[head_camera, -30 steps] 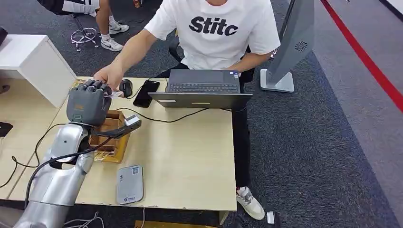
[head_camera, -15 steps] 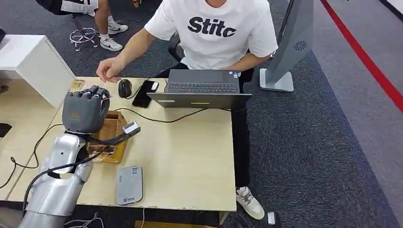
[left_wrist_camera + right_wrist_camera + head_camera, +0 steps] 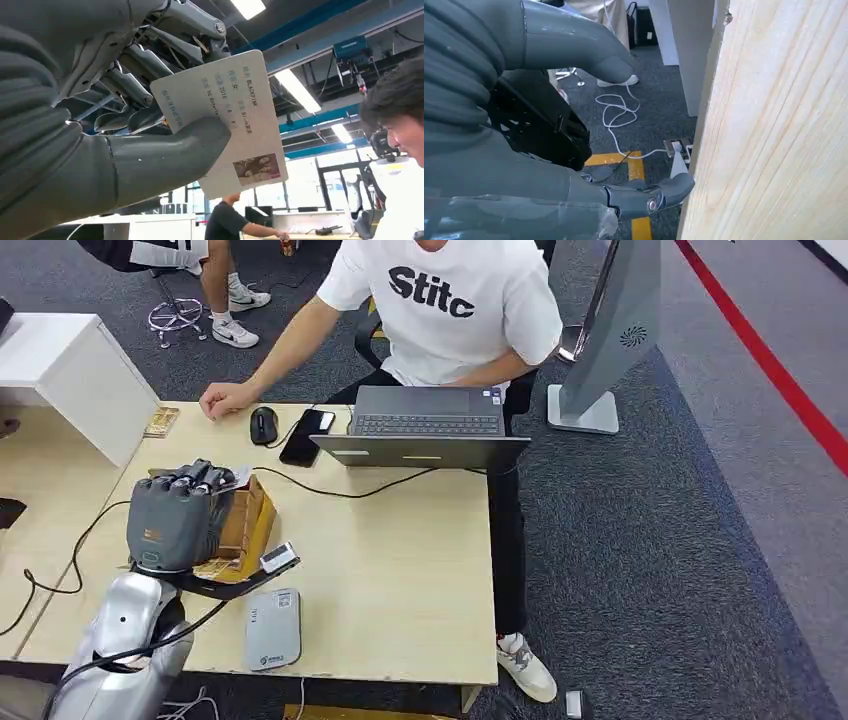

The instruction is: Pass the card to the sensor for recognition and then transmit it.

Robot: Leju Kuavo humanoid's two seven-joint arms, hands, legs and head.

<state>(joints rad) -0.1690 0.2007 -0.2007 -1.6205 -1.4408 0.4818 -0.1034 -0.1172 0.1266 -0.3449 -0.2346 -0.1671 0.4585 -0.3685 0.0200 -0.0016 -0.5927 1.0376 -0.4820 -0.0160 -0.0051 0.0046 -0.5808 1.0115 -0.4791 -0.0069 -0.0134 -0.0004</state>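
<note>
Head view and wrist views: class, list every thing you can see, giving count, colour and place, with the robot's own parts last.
table: one, light wood, before the robot.
laptop: one, grey, at the table's far edge.
mouse: one, black, beside the phone.
phone: one, black, beside the laptop.
wooden box: one, brown, under the left hand.
sensor: one, grey, near table edge.
person: one, white T-shirt, behind the laptop.
card: one, white, printed, in the left hand.
left hand: one, grey, pinches the card.
right hand: one, grey, beside a wooden edge, holding nothing.
</note>
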